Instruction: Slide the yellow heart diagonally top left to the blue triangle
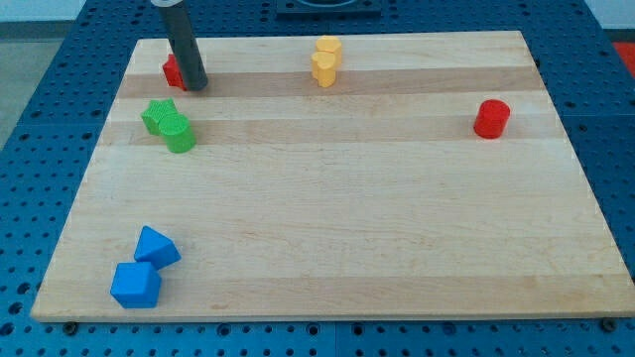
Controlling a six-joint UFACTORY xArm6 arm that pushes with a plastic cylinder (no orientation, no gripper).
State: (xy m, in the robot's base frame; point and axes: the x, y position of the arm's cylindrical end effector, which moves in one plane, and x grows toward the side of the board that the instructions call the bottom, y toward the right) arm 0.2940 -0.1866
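The yellow heart (323, 68) is sitting at the top centre of the frame, touching a second yellow block (329, 48) just above it, close to the board's (397, 198) far edge. You are looking at a push not yet begun — the heart is lying untouched, well apart from the blue triangle (157, 247), which is waiting at the lower left, touching a blue cube (136, 286) just below it.

My tip (195, 86) is resting at the upper left of the frame, beside a red block (173, 70) that the rod is partly hiding, well to the left of the heart. There are no jaws on this rig to open or shut — the rod is holding nothing.

By my judgement the step in hand is the approach. The next move is calling for the tip to travel round to the heart's upper-right side, in the narrow strip by the far edge, so the push is running down and left toward a spot just up and left of the triangle.

The middle of the board is lying open for that run. Two green blocks (169, 124) are standing at the left, near the line of travel, and a red cylinder (491, 118) is sitting far off at the right. Watch the left edge near the target — room there is looking tight.
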